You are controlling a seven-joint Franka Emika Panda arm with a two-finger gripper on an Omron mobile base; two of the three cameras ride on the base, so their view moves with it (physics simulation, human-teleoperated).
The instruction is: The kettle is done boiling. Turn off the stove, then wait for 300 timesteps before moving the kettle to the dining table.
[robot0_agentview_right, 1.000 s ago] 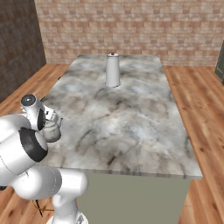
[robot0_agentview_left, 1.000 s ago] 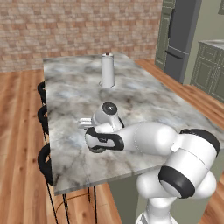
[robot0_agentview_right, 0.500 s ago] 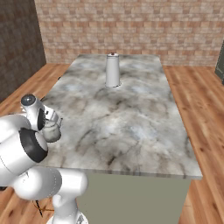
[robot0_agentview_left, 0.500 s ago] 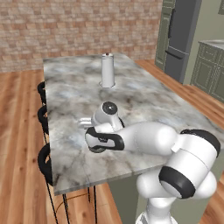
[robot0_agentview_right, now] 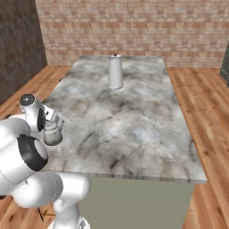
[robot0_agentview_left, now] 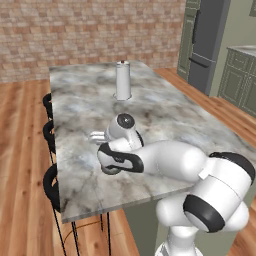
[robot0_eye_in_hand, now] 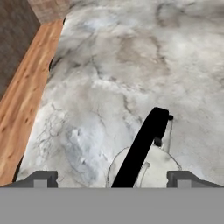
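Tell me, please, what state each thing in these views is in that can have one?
Small pale grey-green kettle with black arched handle: upright on the table, lid on, between the open fingers, not gripped.
Two-finger gripper: open, fingers either side of the kettle.
Tall silver cylinder: upright, far end of the table.
Grey-white marble dining table: bears kettle and cylinder.

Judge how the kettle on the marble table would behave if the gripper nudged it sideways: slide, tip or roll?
The kettle looks squat and wide-based, so it would probably slide, not tip. The marble dining table looks smooth, likely offering little grip. Its arched handle looks rigid, so a push there might turn it.
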